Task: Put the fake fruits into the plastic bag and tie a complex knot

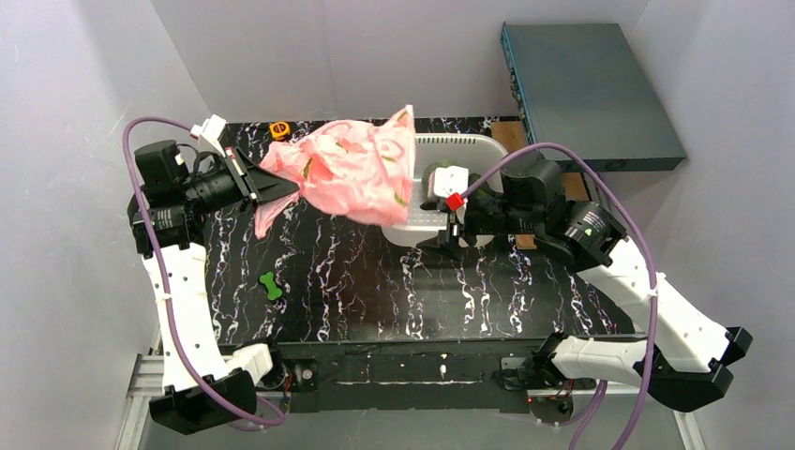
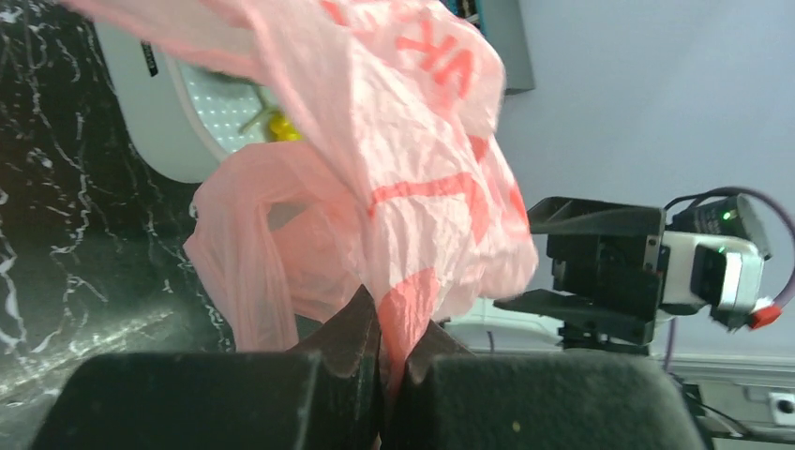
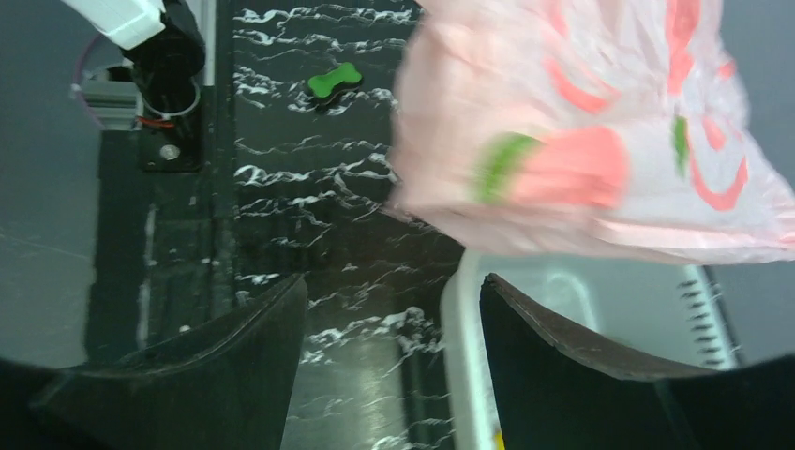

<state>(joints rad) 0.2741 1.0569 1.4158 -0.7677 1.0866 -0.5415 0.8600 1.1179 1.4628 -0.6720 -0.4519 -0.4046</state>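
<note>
Your left tool point(image 2: 389, 370) pinches the plastic bag point(image 1: 352, 173) aloft; your open right tool point(image 3: 394, 309), just right of it, is nearer the basket point(image 1: 469, 145).

The plastic bag point(image 1: 349, 173), thin, crinkled pink with red and green print, is held off the table point(image 1: 375, 281). Its 9 o'clock end is pinched between the closed jaws of the left gripper point(image 1: 281, 190), and its 3 o'clock end hangs free above the white basket point(image 1: 473, 142). A grey-green melon point(image 1: 434, 172), partly hidden, and a small yellow fruit point(image 2: 281, 127) are seen in that basket.
</note>
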